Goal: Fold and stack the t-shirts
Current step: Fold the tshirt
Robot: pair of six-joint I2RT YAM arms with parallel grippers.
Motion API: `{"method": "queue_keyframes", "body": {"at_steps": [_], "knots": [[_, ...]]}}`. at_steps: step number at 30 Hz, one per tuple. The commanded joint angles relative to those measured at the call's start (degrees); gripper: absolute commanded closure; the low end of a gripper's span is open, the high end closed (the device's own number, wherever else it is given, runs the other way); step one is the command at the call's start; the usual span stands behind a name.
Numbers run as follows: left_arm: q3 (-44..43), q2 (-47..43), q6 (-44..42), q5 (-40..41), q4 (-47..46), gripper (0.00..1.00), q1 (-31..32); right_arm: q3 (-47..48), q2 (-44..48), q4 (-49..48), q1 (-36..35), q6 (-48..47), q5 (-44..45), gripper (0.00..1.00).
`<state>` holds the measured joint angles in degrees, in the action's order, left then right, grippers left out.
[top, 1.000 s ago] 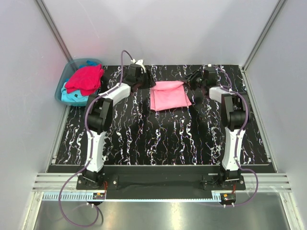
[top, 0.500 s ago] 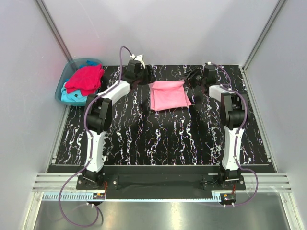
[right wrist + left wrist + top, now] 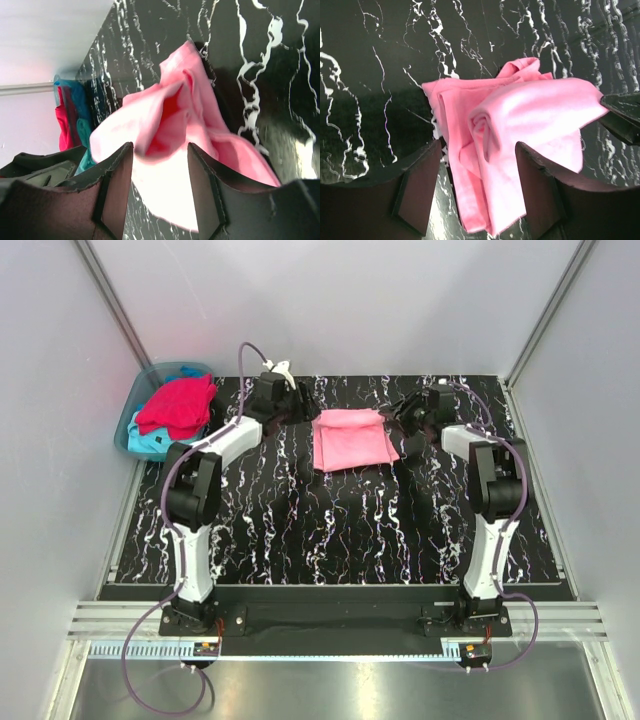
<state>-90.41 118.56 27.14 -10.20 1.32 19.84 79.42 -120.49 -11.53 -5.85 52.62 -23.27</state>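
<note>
A light pink t-shirt [image 3: 352,438] lies folded into a rough rectangle at the back middle of the black marbled table [image 3: 330,530]. My left gripper [image 3: 302,406] is open just off the shirt's back left corner. In the left wrist view [image 3: 479,150] the pink cloth [image 3: 520,120] lies between and beyond the spread fingers. My right gripper [image 3: 405,415] is open at the shirt's back right corner. In the right wrist view [image 3: 160,150] the pink cloth [image 3: 175,115] shows between the jaws. A crimson t-shirt [image 3: 178,405] lies on a turquoise t-shirt [image 3: 152,444].
The red and turquoise shirts sit in a translucent blue-green tub [image 3: 130,418] on the table's back left corner, also seen in the right wrist view [image 3: 62,125]. Grey walls enclose the table at the back and sides.
The left arm's elbow has swung left and its gripper has drawn back a little from the shirt's corner. The right arm shifted slightly right. The pink shirt has not moved.
</note>
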Motion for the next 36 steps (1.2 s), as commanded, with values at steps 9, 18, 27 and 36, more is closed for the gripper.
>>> {"method": "queue_keyframes", "body": {"at_steps": [9, 18, 27, 36], "knots": [[12.25, -15.10, 3.27, -1.14, -8.61, 0.35, 0.73, -9.01, 14.48, -4.29, 0.40, -0.59, 1.91, 0.46], [25.54, -22.41, 5.64, 0.88, -13.98, 0.36, 5.48, -18.07, 15.99, -9.65, -0.74, 1.61, 0.07, 0.48], [33.72, -28.03, 6.52, 2.11, -16.61, 0.36, 6.71, -8.07, 7.55, -8.25, -3.11, 2.05, -1.87, 0.48], [40.04, -31.63, 8.02, 4.83, -18.90, 0.37, 10.13, 2.22, -0.71, -5.17, -6.37, 3.19, -2.22, 0.48]]}}
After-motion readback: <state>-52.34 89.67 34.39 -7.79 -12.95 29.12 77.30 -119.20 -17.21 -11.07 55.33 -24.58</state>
